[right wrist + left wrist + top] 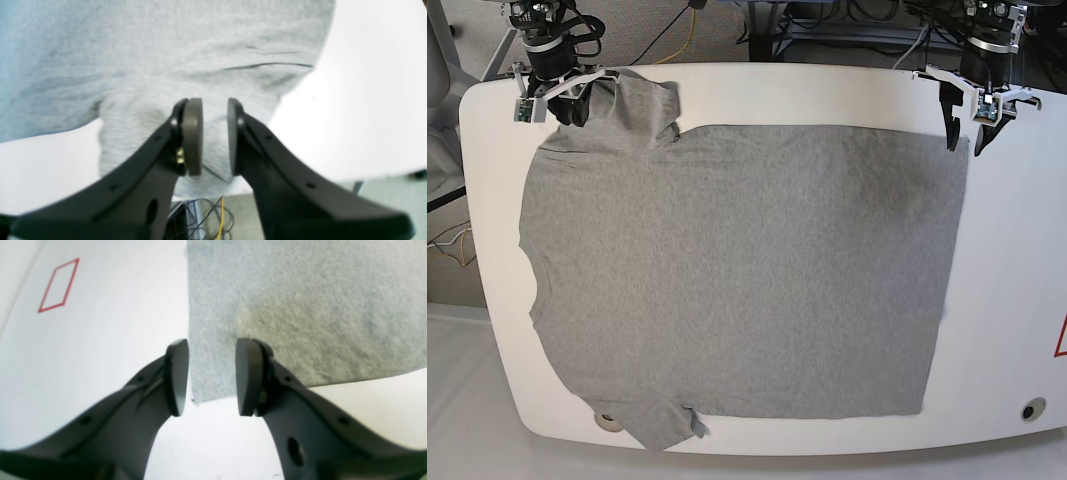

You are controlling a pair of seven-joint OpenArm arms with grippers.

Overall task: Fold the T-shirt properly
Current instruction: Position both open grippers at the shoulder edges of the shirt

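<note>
Lying flat, the T-shirt [737,270] nearly fills the table [1017,300], bare only beyond its hem. Left gripper [211,376] hovers parted, empty, over the hem corner. Right gripper [215,136] pinches the bunched sleeve at the table edge.

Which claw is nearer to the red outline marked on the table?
Left. The left claw hovers at the T-shirt hem corner, on the side of the red outline; the right claw is over the far sleeve.
</note>
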